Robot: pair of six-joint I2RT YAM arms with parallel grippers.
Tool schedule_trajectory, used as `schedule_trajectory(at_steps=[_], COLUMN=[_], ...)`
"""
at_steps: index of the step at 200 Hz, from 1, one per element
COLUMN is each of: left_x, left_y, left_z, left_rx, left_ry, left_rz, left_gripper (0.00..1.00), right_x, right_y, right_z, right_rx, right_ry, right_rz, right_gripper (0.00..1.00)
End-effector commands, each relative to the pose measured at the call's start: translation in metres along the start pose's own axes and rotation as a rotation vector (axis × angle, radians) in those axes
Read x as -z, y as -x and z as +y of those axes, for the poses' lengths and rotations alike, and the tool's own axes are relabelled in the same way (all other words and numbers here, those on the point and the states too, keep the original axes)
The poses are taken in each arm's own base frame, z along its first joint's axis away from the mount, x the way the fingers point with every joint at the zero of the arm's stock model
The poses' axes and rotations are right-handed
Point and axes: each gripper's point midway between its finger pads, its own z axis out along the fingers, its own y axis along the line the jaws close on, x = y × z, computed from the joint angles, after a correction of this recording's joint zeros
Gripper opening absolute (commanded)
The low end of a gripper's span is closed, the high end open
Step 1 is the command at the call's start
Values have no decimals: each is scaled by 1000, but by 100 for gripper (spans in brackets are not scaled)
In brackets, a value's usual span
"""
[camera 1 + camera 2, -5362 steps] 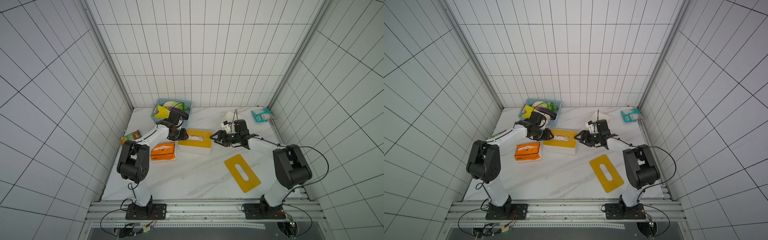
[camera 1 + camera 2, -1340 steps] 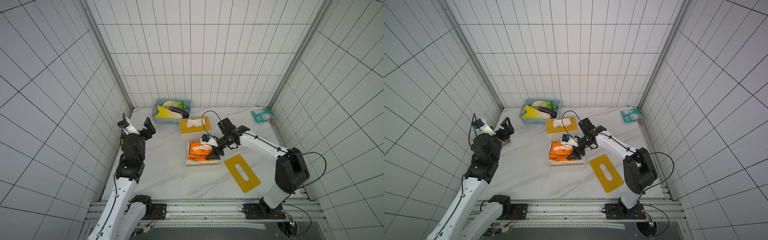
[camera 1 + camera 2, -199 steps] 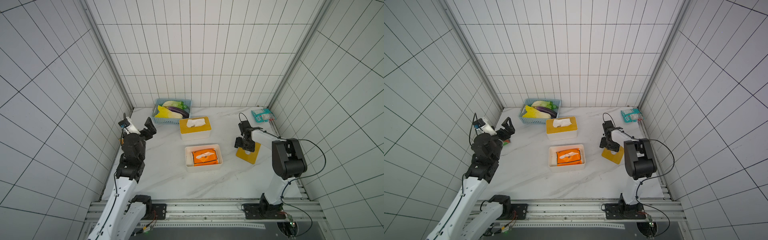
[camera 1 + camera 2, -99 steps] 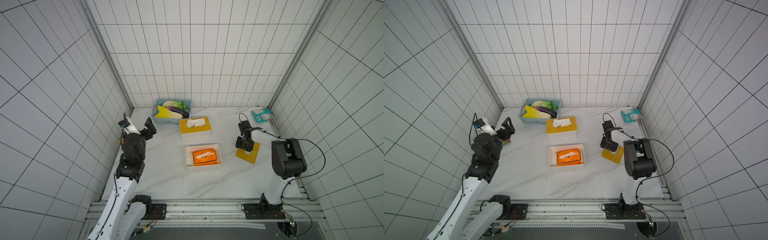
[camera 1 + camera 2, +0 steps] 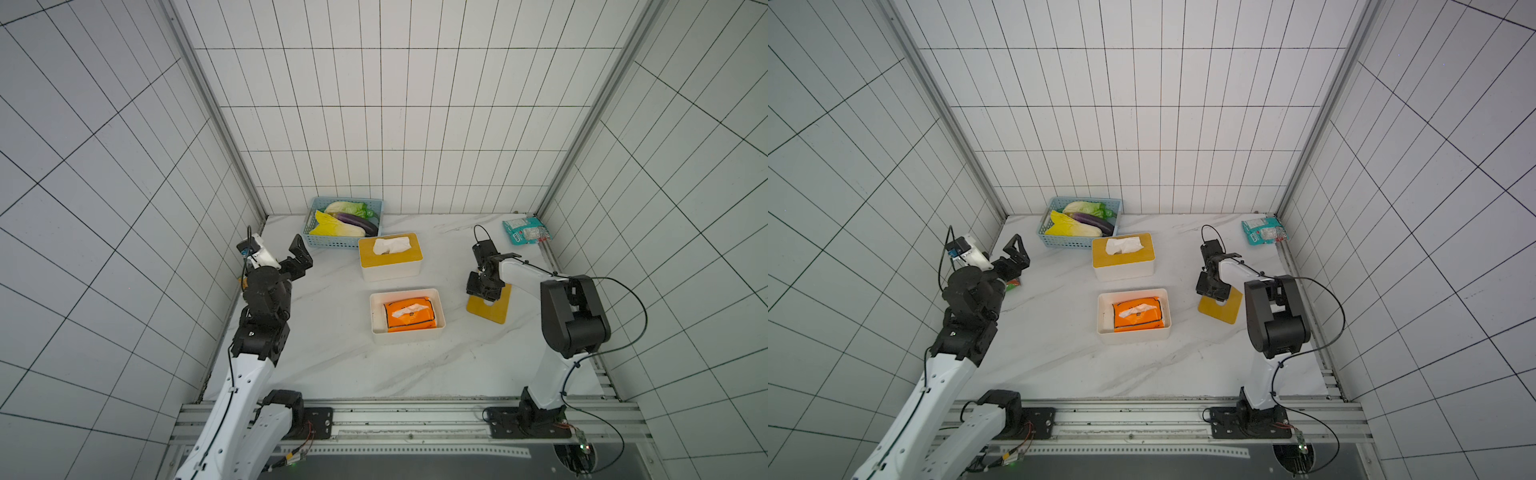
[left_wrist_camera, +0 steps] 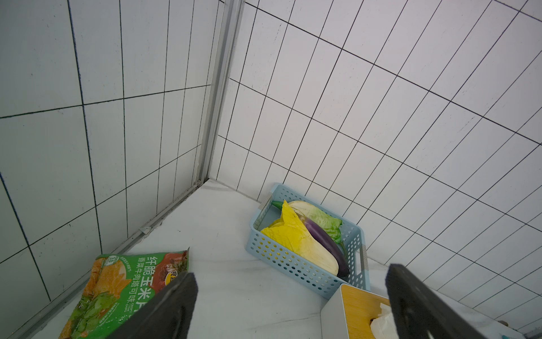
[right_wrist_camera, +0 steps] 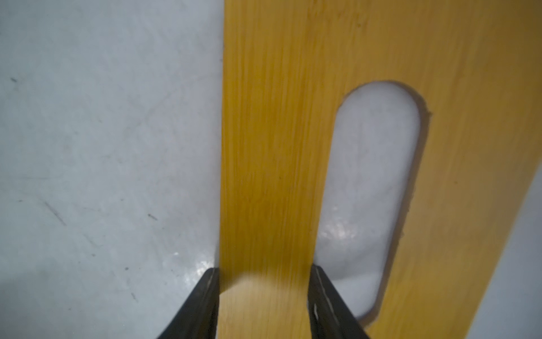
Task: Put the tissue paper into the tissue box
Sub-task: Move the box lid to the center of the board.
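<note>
- My left arm [image 5: 245, 374] and right arm [image 5: 548, 374] wear smooth white shells between bulky matte-black joint housings.
- Thin black cables [image 5: 646, 318] loop off my right side, and another runs down my left.
- My left fingers [image 6: 167, 308] and right fingers [image 7: 202, 308] are flat, black, tapering plates.
- A small white camera block [image 5: 259, 253] with a blue plug caps my left wrist.
- Black base plates [image 5: 528, 419] sit on a silver rail [image 5: 415, 424].

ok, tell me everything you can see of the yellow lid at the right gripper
The yellow lid is a flat rectangular board with a bamboo-like grain and a rounded oblong slot cut through it. It sits over the white table, apart from the open tissue box. The right gripper is closed across the strip between one long edge and the slot. Whether the lid is lifted isn't clear.
</note>
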Motion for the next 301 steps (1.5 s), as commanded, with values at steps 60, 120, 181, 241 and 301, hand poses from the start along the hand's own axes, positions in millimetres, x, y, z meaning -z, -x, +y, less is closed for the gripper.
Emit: schedule_trajectory(at_steps=[60, 120, 181, 241, 301], left_x=[-1, -1, -1, 0, 0], left_y=[2, 2, 2, 2, 3], left_z=[0, 0, 0, 0, -1], left_rx=[3, 3, 4, 4, 5], left_ry=[-9, -9, -8, -8, -10], left_rz=[-13, -14, -15, -15, -17], left_gripper=[99, 98, 98, 98, 98], right_x=[3, 22, 30, 22, 10], right_y=[-24, -17, 7, 12, 7], right_z=[44, 45, 59, 70, 62], right_rx=[159, 162, 80, 60, 35], right_ry=[146, 159, 153, 18, -63], right_rz=[62, 11, -32, -72, -75], right_gripper=[10, 31, 59, 73, 76])
